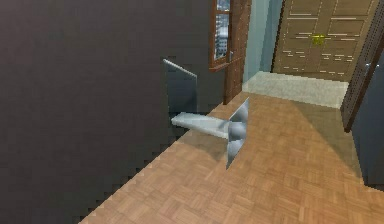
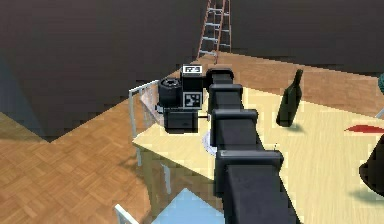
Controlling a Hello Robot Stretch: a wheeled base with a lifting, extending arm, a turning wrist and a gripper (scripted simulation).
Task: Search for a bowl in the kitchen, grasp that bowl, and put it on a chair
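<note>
In the arm side view my arm [image 2: 235, 140] reaches out as a dark segmented bar over a pale wooden table [image 2: 330, 160]. Two white marked squares [image 2: 191, 98] sit at its far end. Left of them, the gripper [image 2: 160, 102] stands above the table's far left corner. A small light grey rounded thing [image 2: 150, 101] lies at or behind the fingers, too small to name. I cannot tell whether the gripper holds anything. A pale grey thing [image 1: 212, 124] with flat panels juts out by the dark wall in the forward view.
A dark bottle [image 2: 290, 100] stands on the table right of the arm, and a red thing [image 2: 366, 128] lies near the right edge. A ladder [image 2: 214, 30] leans at the back wall. A tan double door [image 1: 316, 40] and a wooden cabinet [image 1: 228, 40] lie ahead across open parquet.
</note>
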